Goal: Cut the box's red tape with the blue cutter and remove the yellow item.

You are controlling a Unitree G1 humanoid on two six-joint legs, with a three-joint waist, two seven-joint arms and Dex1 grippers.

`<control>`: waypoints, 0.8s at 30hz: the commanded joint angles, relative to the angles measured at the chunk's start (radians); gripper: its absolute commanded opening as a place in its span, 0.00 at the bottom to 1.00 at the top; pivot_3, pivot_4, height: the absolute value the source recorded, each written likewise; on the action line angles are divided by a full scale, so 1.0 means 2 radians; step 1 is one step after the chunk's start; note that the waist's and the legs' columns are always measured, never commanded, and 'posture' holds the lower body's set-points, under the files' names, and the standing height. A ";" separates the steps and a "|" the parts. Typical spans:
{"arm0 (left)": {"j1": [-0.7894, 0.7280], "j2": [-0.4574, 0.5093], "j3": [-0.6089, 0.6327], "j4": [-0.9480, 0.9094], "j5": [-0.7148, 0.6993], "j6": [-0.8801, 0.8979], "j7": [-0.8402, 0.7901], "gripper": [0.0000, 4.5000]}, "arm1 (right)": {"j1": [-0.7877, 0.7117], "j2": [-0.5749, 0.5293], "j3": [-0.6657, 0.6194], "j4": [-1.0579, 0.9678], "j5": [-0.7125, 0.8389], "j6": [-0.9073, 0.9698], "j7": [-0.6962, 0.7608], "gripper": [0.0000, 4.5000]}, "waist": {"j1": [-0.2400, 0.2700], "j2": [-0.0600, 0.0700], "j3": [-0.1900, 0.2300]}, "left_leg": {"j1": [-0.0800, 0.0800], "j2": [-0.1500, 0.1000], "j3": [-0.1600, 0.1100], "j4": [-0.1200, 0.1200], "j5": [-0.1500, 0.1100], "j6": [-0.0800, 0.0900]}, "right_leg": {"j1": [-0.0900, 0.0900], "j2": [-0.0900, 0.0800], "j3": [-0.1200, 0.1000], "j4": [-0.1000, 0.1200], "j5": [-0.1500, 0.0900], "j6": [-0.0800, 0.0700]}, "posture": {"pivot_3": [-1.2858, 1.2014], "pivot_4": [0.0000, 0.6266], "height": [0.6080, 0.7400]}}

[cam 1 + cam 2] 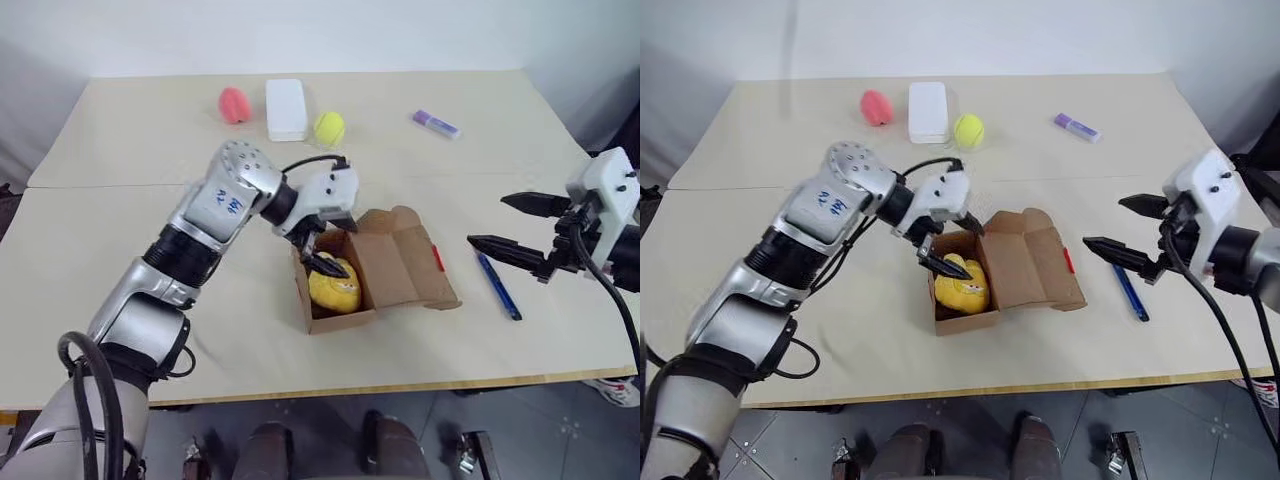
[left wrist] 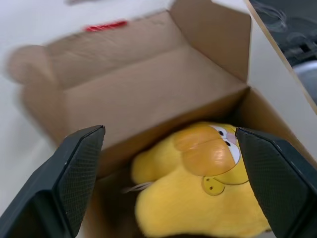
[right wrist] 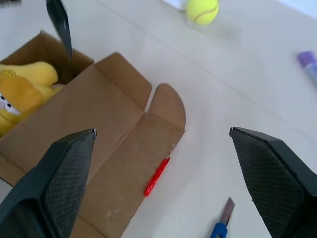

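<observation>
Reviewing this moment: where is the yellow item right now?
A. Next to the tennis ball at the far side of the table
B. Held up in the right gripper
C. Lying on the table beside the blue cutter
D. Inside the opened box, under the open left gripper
D. The yellow item sits inside the box with its flap folded open, and the left gripper hangs over it with its fingers spread, not closed on it.

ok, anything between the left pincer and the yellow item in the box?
Nothing visible. The box lid is folded open to the robot's right, and the yellow item lies exposed inside. The left pincer is open just above it, a finger on either side in the wrist view.
</observation>
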 commanded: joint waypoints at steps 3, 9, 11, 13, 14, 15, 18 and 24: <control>0.003 -0.014 -0.031 0.030 0.040 -0.041 -0.019 1.00 | 0.046 0.021 -0.071 -0.060 0.010 0.029 -0.031 1.00 | 0.001 0.000 0.000 | 0.000 0.000 0.000 0.000 0.000 0.000 | 0.000 0.000 0.000 0.000 0.000 0.000 | 0.52 0.24 1.00; 0.012 -0.027 -0.034 0.050 0.062 -0.071 -0.014 0.91 | 0.063 0.029 -0.101 -0.085 0.021 0.048 -0.045 1.00 | 0.003 0.000 0.000 | 0.001 0.000 0.000 0.000 0.000 0.000 | 0.001 0.000 0.000 0.000 0.000 0.000 | 0.52 0.24 1.00; 0.014 -0.030 -0.029 0.047 0.061 -0.069 -0.017 0.81 | 0.066 0.030 -0.106 -0.089 0.023 0.051 -0.045 1.00 | 0.003 0.000 0.000 | 0.002 0.000 0.000 0.000 0.000 0.000 | 0.002 0.000 0.000 0.000 0.000 0.000 | 0.52 0.24 1.00; 0.016 -0.030 -0.024 0.043 0.061 -0.069 -0.018 0.66 | 0.069 0.036 -0.111 -0.094 0.024 0.046 -0.044 1.00 | 0.004 0.000 0.000 | 0.002 0.000 0.000 0.000 0.000 0.000 | 0.002 0.000 0.000 0.000 0.000 0.000 | 0.52 0.24 1.00; 0.016 -0.029 -0.019 0.042 0.060 -0.073 -0.015 0.60 | 0.073 0.038 -0.113 -0.094 0.025 0.045 -0.039 1.00 | 0.005 0.000 0.000 | 0.002 0.000 0.000 0.001 0.000 0.000 | 0.002 0.000 0.000 0.000 0.000 0.000 | 0.52 0.24 1.00; 0.017 -0.029 -0.016 0.041 0.060 -0.076 -0.013 0.54 | 0.076 0.038 -0.115 -0.094 0.026 0.044 -0.035 1.00 | 0.006 0.000 0.000 | 0.002 0.000 0.000 0.001 0.000 0.000 | 0.002 0.000 0.000 0.000 0.000 0.000 | 0.52 0.24 1.00; 0.017 -0.030 -0.005 0.035 0.055 -0.073 -0.012 0.33 | 0.084 0.045 -0.117 -0.097 0.030 0.029 -0.015 1.00 | 0.009 0.000 0.000 | 0.002 0.000 0.000 0.001 0.000 0.000 | 0.002 0.000 0.000 0.000 0.000 0.000 | 0.52 0.24 1.00; 0.011 -0.032 0.035 -0.001 0.033 -0.038 0.001 0.00 | 0.147 0.067 -0.121 -0.107 0.020 -0.039 0.083 1.00 | 0.012 0.000 0.000 | 0.002 0.000 0.000 0.001 0.000 0.000 | 0.002 0.000 0.000 0.000 0.000 0.000 | 0.52 0.24 1.00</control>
